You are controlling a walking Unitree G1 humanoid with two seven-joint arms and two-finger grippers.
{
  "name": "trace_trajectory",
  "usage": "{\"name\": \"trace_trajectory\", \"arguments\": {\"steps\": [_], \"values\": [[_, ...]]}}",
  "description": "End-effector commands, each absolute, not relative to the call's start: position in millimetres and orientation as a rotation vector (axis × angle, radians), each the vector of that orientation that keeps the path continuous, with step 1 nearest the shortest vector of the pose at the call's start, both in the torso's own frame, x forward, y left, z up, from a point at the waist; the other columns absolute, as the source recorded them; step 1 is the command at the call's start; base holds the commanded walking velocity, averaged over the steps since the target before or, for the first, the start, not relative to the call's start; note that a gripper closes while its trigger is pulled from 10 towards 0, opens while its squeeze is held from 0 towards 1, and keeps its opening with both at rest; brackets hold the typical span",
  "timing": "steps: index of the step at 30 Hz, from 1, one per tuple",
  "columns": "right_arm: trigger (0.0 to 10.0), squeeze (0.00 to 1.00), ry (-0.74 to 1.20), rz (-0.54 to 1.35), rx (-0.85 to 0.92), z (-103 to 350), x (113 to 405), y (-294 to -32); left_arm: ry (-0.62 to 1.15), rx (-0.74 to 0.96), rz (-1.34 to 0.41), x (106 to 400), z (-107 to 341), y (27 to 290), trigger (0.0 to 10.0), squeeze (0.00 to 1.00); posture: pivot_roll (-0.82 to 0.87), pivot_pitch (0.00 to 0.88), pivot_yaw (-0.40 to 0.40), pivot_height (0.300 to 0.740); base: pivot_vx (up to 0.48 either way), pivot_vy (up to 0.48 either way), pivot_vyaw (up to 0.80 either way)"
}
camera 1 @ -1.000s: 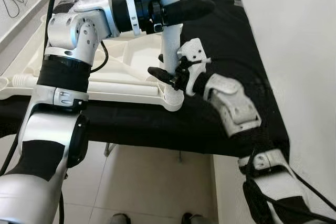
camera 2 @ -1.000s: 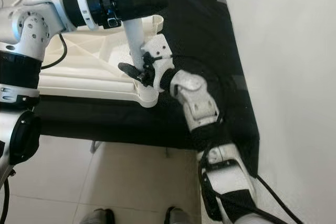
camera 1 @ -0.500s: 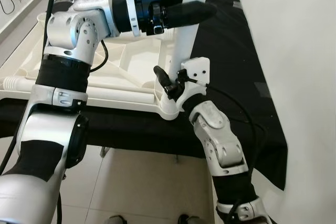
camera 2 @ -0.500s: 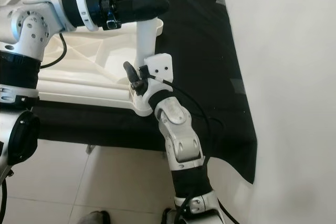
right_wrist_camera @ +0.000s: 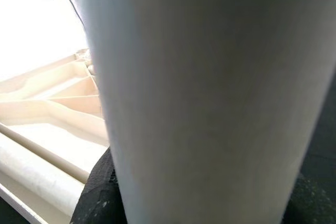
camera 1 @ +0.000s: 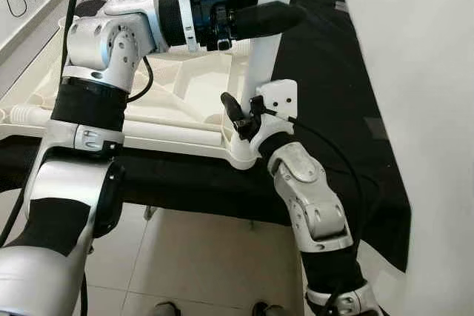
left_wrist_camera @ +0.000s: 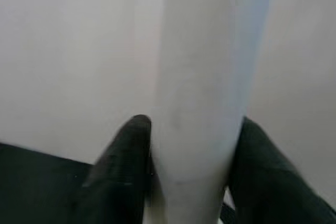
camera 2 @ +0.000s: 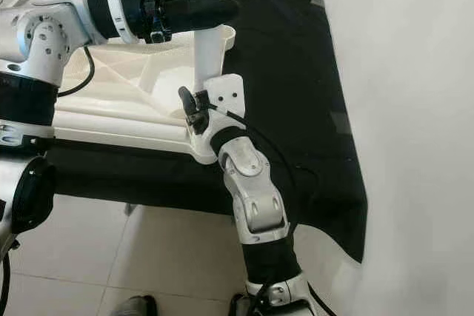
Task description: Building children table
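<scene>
While the white table leg (camera 1: 268, 31) stands upright in the corner socket of the inverted white tabletop (camera 1: 185, 94) on the black-draped table (camera 1: 326, 94), I see my left gripper (left_wrist_camera: 191, 182) closed on its upper part and my right gripper (camera 1: 241, 120) fingers clasping its base.

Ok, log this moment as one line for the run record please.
left gripper: shut on table leg, high up | right gripper: at leg's base | leg: upright in corner socket of upturned tabletop | black cloth underneath
</scene>
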State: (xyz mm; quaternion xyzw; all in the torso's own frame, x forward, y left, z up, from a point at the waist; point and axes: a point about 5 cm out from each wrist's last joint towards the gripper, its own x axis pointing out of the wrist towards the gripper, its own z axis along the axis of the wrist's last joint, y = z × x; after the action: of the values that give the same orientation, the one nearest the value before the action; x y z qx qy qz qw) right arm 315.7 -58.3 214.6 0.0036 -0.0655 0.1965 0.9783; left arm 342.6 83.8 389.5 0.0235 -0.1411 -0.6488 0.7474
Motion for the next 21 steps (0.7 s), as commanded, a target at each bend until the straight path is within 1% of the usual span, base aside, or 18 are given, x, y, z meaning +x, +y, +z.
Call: {"name": "trace_trajectory", "arguments": {"steps": [1, 6, 7, 8, 9, 11, 12, 13, 14, 15, 16, 17, 19, 20, 21], "values": [[0.0, 0.0, 0.141, 0.361, 0.012, 158.2, 309.8, -61.8, -0.298, 0.051, -1.437, 341.3, 385.5, 83.6, 0.0, 0.0, 0.08, 0.2, -0.023, 0.74, 0.0, 0.0, 0.0], [0.0, 0.0, 0.131, 0.358, -0.005, 158.4, 306.6, -60.4, -0.294, 0.059, -1.45, 340.0, 385.1, 83.0, 0.0, 0.0, 0.09, 0.198, -0.022, 0.74, 0.0, 0.0, 0.0], [3.2, 0.0, 0.115, 0.357, -0.023, 160.2, 306.6, -60.4, -0.293, 0.06, -1.456, 339.4, 384.8, 82.7, 0.0, 0.0, 0.09, 0.198, -0.022, 0.74, 0.0, 0.0, 0.0], [3.2, 0.0, 0.115, 0.357, -0.023, 160.2, 306.6, -60.4, -0.293, 0.06, -1.456, 339.4, 384.8, 82.7, 0.0, 0.0, 0.09, 0.198, -0.022, 0.74, 0.0, 0.0, 0.0], [10.0, 0.0, 0.105, 0.356, -0.03, 161.3, 307.3, -60.8, -0.294, 0.061, -1.458, 339.2, 384.8, 82.5, 0.0, 0.0, 0.09, 0.197, -0.021, 0.74, 0.0, 0.0, 0.0], [10.0, 0.0, 0.089, 0.364, -0.039, 163.0, 308.1, -61.3, -0.294, 0.061, -1.459, 339.0, 384.9, 82.3, 0.0, 0.0, 0.09, 0.197, -0.021, 0.74, 0.0, 0.0, 0.0], [10.0, 0.22, 0.068, 0.417, -0.049, 165.7, 308.3, -60.1, -0.295, 0.062, -1.462, 338.6, 385.1, 81.9, 0.0, 0.0, 0.09, 0.196, -0.019, 0.74, 0.0, 0.0, 0.0], [10.0, 0.22, 0.056, 0.457, -0.056, 167.5, 308.3, -59.0, -0.296, 0.063, -1.464, 338.3, 385.1, 81.6, 0.0, 0.0, 0.09, 0.196, -0.019, 0.74, 0.0, 0.0, 0.0], [10.0, 0.22, 0.056, 0.457, -0.056, 167.5, 308.3, -59.0, -0.296, 0.063, -1.464, 338.3, 385.1, 81.6, 0.0, 0.0, 0.09, 0.196, -0.019, 0.74, 0.0, 0.0, 0.0], [10.0, 1.0, -0.004, 0.546, -0.048, 176.9, 314.3, -61.1, -0.298, 0.067, -1.471, 337.5, 385.3, 80.8, 0.0, 0.0, 0.09, 0.196, -0.019, 0.74, 0.0, 0.0, 0.0], [10.0, 1.0, -0.06, 0.647, -0.058, 187.4, 321.9, -66.2, -0.3, 0.069, -1.477, 336.7, 385.3, 79.8, 0.0, 0.0, 0.09, 0.195, -0.018, 0.74, 0.0, 0.0, 0.0], [10.0, 1.0, -0.098, 0.708, -0.066, 195.2, 327.1, -70.8, -0.301, 0.071, -1.482, 336.3, 385.3, 79.2, 0.0, 0.0, 0.08, 0.195, -0.018, 0.74, 0.0, 0.0, 0.0], [10.0, 1.0, -0.12, 0.742, -0.073, 199.9, 329.9, -73.7, -0.302, 0.071, -1.484, 336.1, 385.4, 78.8, 0.0, 0.0, 0.08, 0.195, -0.018, 0.74, 0.0, 0.0, 0.0], [10.0, 0.31, -0.121, 0.796, -0.102, 202.8, 334.5, -78.6, -0.303, 0.073, -1.487, 335.8, 385.2, 78.3, 0.0, 0.0, 0.08, 0.195, -0.021, 0.74, 0.0, 0.0, 0.0], [10.0, 0.0, -0.121, 0.867, -0.155, 205.5, 339.4, -83.5, -0.304, 0.075, -1.491, 335.2, 385.0, 77.5, 0.0, 0.0, 0.09, 0.195, -0.022, 0.74, 0.0, 0.0, 0.0]]}}
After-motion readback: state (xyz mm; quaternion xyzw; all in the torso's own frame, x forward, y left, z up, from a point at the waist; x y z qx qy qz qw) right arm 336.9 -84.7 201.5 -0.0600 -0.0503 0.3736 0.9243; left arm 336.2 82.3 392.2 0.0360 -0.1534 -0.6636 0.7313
